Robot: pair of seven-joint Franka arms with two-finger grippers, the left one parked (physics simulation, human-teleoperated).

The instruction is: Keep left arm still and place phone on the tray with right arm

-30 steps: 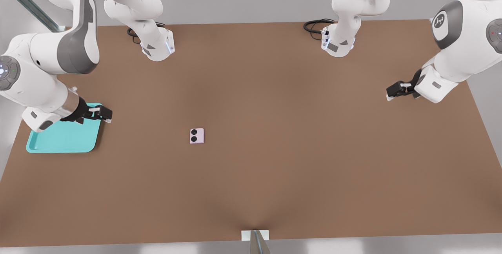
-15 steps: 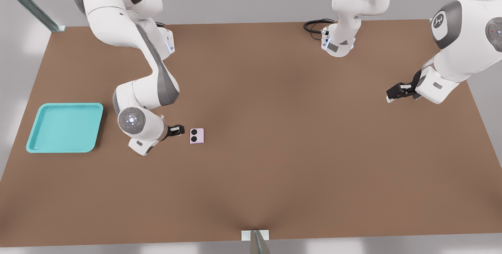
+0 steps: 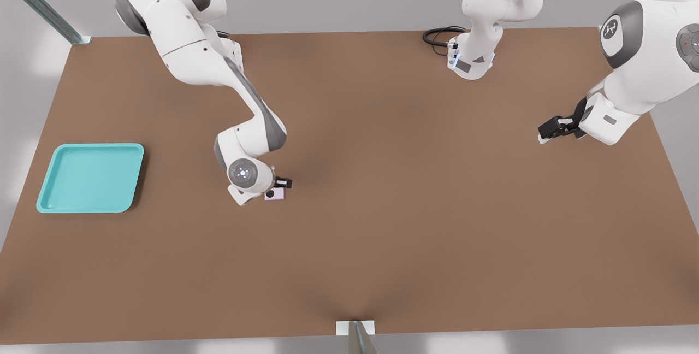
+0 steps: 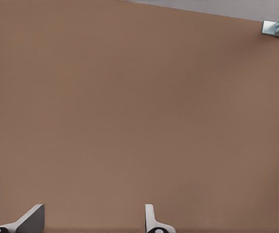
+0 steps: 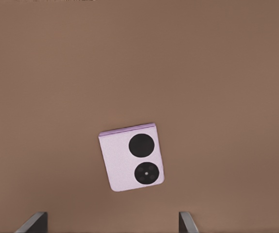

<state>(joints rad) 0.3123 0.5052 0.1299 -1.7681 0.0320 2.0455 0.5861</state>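
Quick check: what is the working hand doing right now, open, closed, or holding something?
Right arm's hand: open and holding nothing, poised just above the phone, which lies flat on the table, away from the tray.

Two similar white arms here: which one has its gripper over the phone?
The right arm, at the front view's left, with the white-blue lit wrist cap. Its gripper hangs open above the pink phone; the logo-bearing arm sits far off.
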